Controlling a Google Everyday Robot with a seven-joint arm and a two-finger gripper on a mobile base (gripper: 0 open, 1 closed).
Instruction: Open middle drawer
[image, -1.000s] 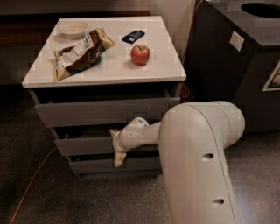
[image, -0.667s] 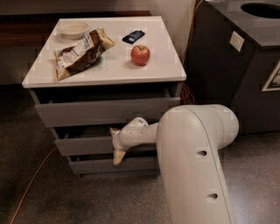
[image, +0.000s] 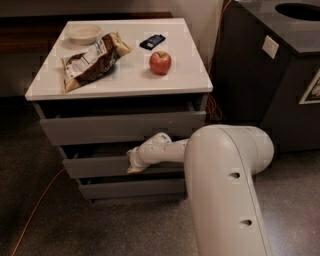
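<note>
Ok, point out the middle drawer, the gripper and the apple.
middle drawer (image: 95, 167): camera view, front panel.
gripper (image: 132, 164): camera view, tip, at that drawer's front.
apple (image: 160, 63): camera view, middle.

Apple (image: 160, 62), chip bag (image: 92, 60) (crumpled), bowl (image: 83, 33)

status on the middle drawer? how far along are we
Done: the approach. The gripper sits at the upper edge of the middle drawer front, with the arm reaching in from the right. In hand: the pull. A dark gap shows above that front, so it may be slightly out, but none of its inside is visible. Left: probably most of the travel, then letting go.
</note>
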